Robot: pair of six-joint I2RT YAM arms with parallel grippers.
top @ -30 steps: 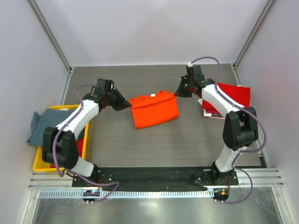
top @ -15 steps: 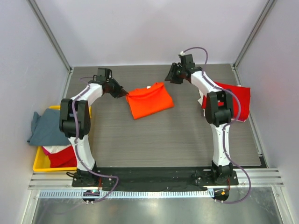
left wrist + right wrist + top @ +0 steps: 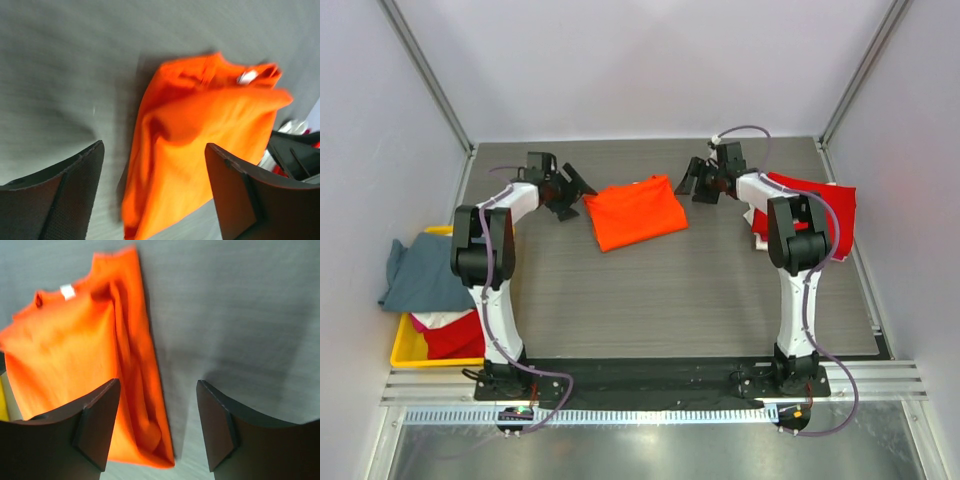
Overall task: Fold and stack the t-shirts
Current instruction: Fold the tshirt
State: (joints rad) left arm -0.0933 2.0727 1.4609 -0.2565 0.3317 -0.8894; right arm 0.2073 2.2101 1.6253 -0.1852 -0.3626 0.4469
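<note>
Several t-shirts are shown around a dark grey tabletop, viewed from above. An orange t-shirt is laid folded into a rough rectangle toward 12 o'clock from the tabletop's centre, with its white neck label turned up at the far edge. A red t-shirt is spread at the 2 o'clock side, close to the right wall, and a white and pink piece of cloth shows at its near-left corner. A grey-blue t-shirt is draped over the far end of a yellow bin at 8 o'clock, at the tabletop's left edge; red cloth is seen inside the bin. The left claw is held just beside the orange t-shirt's 9 o'clock edge, released, its jaws spread wide. The right claw is held near the shirt's 2 o'clock corner, apart from it, likewise released with jaws spread.
</note>
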